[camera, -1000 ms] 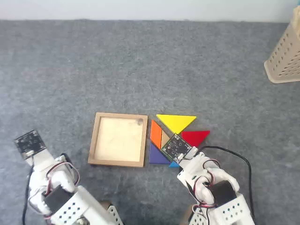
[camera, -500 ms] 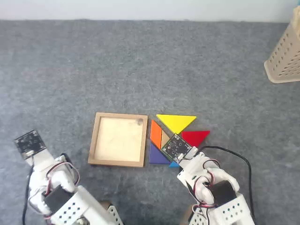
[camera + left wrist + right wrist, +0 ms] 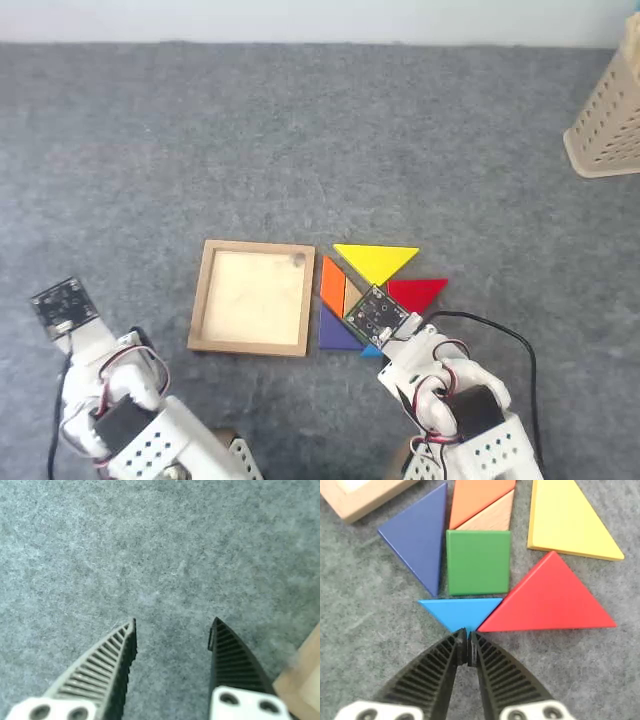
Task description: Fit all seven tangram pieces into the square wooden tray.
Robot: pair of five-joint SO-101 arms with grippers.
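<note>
We see nothing moved: left gripper point(image 3: 173, 622) stays spread beside the tray point(image 3: 255, 247), right gripper point(image 3: 468, 634) pressed together at the blue triangle point(image 3: 460, 610).

Tangram pieces point(image 3: 375, 262) clustered tight beside tray point(image 3: 250, 346); open carpet point(image 3: 300, 140) beyond; basket point(image 3: 610, 110) at far corner.

Left end effector point(image 3: 174, 624) spread wide; right end effector point(image 3: 468, 635) pinched closed.
</note>
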